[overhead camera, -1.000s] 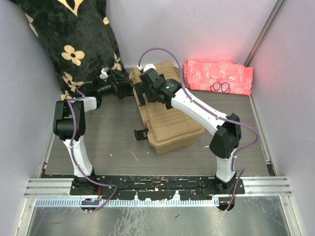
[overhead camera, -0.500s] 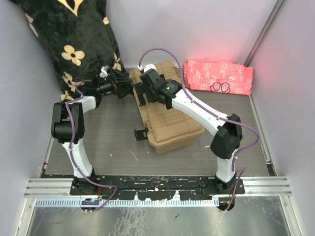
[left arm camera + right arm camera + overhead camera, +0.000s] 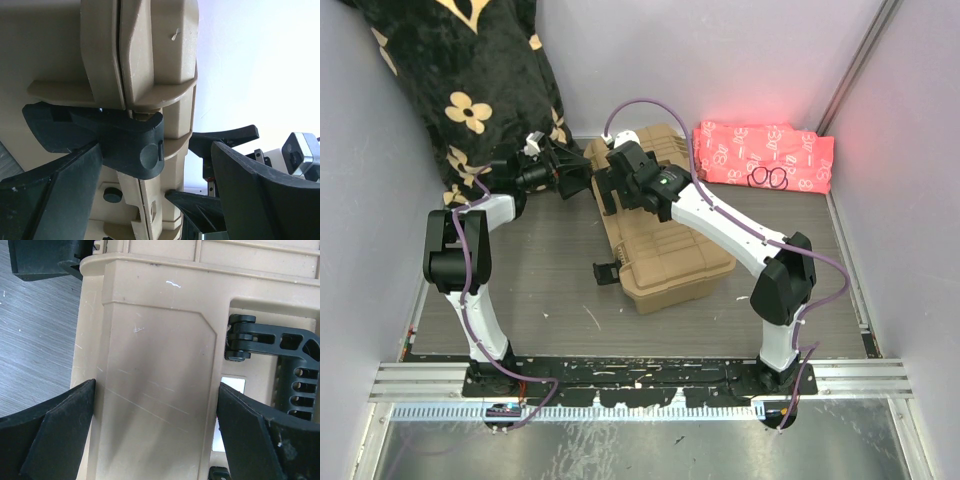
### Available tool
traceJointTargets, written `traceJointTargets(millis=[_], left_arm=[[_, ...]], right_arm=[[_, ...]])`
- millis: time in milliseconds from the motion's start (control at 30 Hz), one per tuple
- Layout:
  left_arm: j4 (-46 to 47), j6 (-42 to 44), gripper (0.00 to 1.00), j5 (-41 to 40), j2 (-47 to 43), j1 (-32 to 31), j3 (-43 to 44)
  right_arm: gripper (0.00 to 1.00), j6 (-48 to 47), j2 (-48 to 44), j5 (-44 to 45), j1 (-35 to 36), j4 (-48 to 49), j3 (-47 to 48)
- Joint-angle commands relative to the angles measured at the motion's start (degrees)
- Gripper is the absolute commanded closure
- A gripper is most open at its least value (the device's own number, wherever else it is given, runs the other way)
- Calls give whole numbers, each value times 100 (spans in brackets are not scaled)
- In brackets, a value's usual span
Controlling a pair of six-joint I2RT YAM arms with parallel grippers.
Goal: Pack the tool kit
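- Nearest the arm bases, bare table (image 3: 540,290) lies in front of the tan toolbox (image 3: 670,262), which sits at mid-table, angled, with its lid down; no loose pliers or screwdrivers show anywhere, so the kit appears to be inside already
- On the toolbox's left side the near latch (image 3: 606,272) juts outward, apparently unfastened, which suggests that closing up is what remains
- Farther along, the right gripper (image 3: 616,188) grips the toolbox at its far end, fingers spread wide and closed against either side of the tan panel; the pose looks meant to steady the box
- Level with it, the left gripper (image 3: 578,178) comes in from the side, jaws wide apart and empty, bracketing the far latch (image 3: 125,145), which lies across the seam between lid and base; whether that latch is snapped home cannot be told
- One arm steadying and one at the latch reads as a fastening move
- Against the back wall lie the pink cloth (image 3: 765,155) at right and the black floral blanket (image 3: 470,90) at left, both apart from the work
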Motion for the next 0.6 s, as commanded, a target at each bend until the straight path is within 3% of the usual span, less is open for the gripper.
traceJointTargets(millis=[0, 567], left_arm=[[418, -231, 12, 196, -345, -701, 397], [194, -235, 12, 221, -571, -701, 715]], right_arm=[[11, 201, 990, -2138, 278, -2190, -999], [11, 213, 949, -2147, 286, -2170, -1032]])
